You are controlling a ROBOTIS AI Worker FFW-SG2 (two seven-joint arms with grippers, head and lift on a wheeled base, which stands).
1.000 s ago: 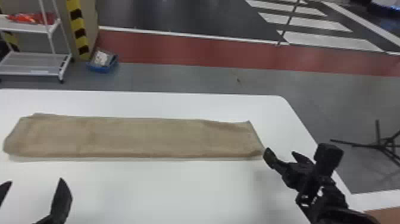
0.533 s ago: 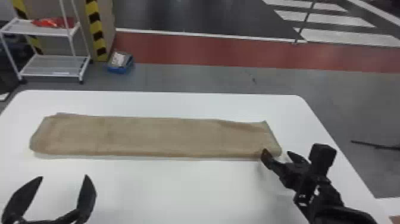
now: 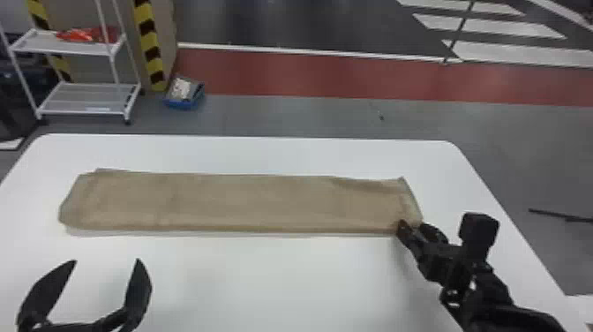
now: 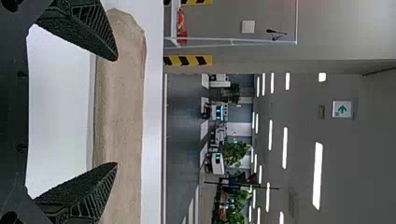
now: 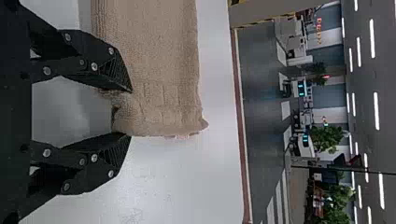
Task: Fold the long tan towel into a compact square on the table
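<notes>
The right gripper [image 3: 412, 225] straddles the tan towel [image 3: 242, 203] at its near right corner, fingers parted; the left gripper [image 3: 106, 261] gapes wide, empty.

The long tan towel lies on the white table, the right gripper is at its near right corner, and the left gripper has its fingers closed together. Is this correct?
Not fully: the left gripper has its fingers spread wide apart, as the left wrist view shows. The rest is right.
</notes>
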